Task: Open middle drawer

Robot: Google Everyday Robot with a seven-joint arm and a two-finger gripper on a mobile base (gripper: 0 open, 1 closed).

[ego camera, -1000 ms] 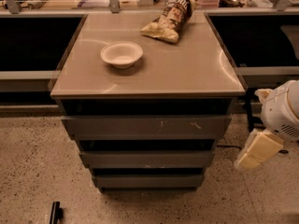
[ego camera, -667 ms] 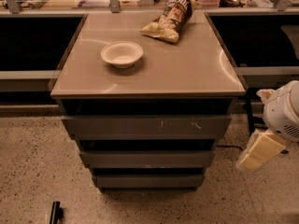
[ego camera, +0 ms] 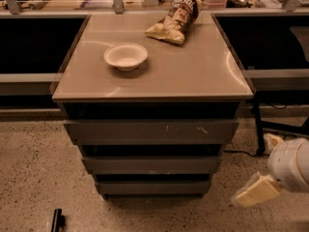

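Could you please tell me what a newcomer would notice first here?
A grey three-drawer cabinet fills the centre, with a white bowl and a crumpled chip bag on its top. Its middle drawer shows a plain front, below the scratched top drawer. The pale gripper hangs at lower right, beside the cabinet and apart from it.

The gripper (ego camera: 251, 192) has dropped. A second ago it hung below and right of the desk's (ego camera: 193, 71) front right corner, level with the middle drawer (ego camera: 152, 164). Now it sits lower, level with the bottom drawer (ego camera: 153, 186), and a little further left. The white wrist (ego camera: 290, 164) behind it has come down too, from about the top drawer's (ego camera: 152, 131) height to the middle one's.
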